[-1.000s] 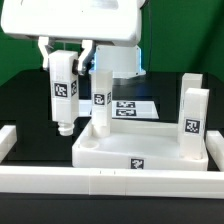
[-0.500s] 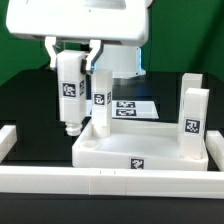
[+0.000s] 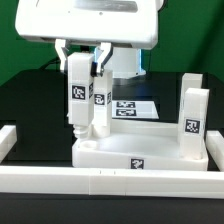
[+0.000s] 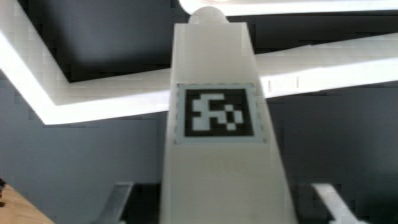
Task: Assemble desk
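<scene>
Desk tray (image 3: 140, 152), white, rimmed, two legs upright in it; third leg (image 3: 79, 92) clamped in pincer (image 3: 82, 58), suspended above tray's corner on exterior view's left.

An upright leg (image 3: 100, 100) crowds the tabletop (image 3: 140, 152) corner; its middle lies open.

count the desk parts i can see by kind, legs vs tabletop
legs: 4 (one held by the end effector, one standing beside it in the tabletop, two at the exterior view's right)
tabletop: 1
total: 5
</scene>
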Robot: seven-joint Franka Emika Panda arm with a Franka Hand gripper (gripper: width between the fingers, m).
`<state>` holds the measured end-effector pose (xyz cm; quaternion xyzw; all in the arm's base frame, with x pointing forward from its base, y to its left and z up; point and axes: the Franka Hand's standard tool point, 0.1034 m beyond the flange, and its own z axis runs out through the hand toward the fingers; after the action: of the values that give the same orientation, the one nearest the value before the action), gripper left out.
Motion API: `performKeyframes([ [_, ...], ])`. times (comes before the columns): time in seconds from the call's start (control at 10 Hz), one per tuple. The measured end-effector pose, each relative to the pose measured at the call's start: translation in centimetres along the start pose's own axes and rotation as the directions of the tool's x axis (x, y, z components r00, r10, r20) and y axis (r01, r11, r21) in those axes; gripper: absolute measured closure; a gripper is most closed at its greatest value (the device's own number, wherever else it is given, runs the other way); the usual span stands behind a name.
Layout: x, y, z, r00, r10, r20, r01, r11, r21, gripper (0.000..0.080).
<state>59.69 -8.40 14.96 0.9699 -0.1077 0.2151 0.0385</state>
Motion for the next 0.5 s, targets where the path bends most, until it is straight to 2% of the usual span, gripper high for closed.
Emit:
performKeyframes([
  [0.1, -0.1, -0.1, 0.0, 1.000, -0.001, -0.009, 0.001, 1.000, -0.002, 0.0509],
  [0.3, -2.1, -0.5, 0.2, 1.000, -0.016, -0.023, 0.016, 1.000, -0.011, 0.0509],
  [0.5, -2.3, -0.7, 0.3, 1.000, -0.021, -0.020, 0.021, 1.000, -0.010, 0.0509],
])
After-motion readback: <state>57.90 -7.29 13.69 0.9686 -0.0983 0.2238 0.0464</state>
